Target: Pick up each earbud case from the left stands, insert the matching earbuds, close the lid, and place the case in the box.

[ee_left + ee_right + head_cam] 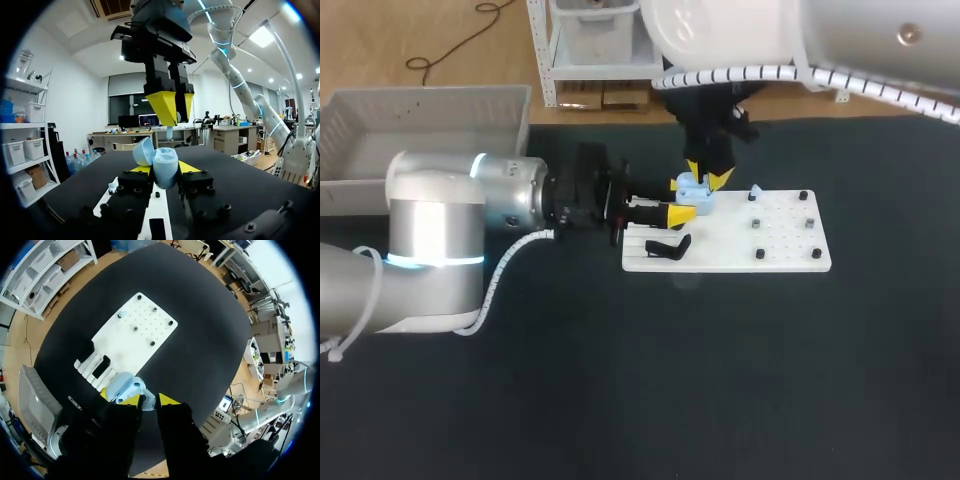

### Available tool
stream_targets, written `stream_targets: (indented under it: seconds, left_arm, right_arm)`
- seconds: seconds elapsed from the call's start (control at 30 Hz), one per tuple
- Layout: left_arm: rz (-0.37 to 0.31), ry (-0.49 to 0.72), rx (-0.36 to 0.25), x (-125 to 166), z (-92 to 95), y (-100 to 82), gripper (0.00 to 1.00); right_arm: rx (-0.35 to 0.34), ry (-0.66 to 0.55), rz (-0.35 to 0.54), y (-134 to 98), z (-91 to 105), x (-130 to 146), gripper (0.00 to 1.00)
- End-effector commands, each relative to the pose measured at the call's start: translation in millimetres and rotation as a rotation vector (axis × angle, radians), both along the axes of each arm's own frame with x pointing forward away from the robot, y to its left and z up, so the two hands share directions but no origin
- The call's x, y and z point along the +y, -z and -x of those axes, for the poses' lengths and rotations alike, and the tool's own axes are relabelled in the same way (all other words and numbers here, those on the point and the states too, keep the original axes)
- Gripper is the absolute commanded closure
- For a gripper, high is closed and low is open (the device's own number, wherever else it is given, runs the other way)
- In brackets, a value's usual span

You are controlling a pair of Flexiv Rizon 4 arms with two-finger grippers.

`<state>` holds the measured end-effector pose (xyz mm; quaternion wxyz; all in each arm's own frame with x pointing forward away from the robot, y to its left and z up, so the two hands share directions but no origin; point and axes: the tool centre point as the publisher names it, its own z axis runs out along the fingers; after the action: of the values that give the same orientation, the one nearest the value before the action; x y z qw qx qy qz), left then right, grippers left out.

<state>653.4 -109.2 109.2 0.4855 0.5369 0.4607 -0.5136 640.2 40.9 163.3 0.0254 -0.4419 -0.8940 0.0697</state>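
My left gripper (pixel 682 198) is shut on a light-blue earbud case (pixel 694 191), held by its sides over the near-left part of the white board (pixel 780 240). In the left wrist view the case (pixel 165 167) stands between the yellow tips with its lid (pixel 144 151) swung open. My right gripper (pixel 175 107) hangs straight above it, shut on a small pale-blue earbud (pixel 170 132) that points down at the open case. The right wrist view shows the same case (pixel 122 385) just under that gripper (pixel 148 401). A second light-blue earbud (pixel 756 192) sits on the board.
A black case (pixel 667 247) rests on the slotted stands at the board's left end. Several dark earbuds or pegs (pixel 757 224) dot the board. A grey box (pixel 420 130) stands at the table's far left. Dark mat surrounds the board.
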Motion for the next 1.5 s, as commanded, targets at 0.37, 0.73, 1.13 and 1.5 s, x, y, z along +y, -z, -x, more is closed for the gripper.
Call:
stream_targets:
  seconds: [0.37,0.73,1.13,1.5]
  left_arm:
    - [0.0,-0.005,-0.001,-0.9,0.8,0.5,1.0]
    - [0.0,-0.005,-0.001,-0.9,0.8,0.5,1.0]
    - [0.0,-0.005,-0.001,-0.9,0.8,0.5,1.0]
    - [0.0,-0.005,-0.001,-0.9,0.8,0.5,1.0]
  right_arm:
    - [-0.008,0.026,0.035,3.9,-0.6,12.8,1.0]
    - [0.002,0.027,0.053,9.1,-4.9,12.8,1.0]
    - [0.004,0.031,0.062,11.1,-9.8,10.2,1.0]
    - [0.021,0.051,0.075,16.2,-12.3,4.8,1.0]
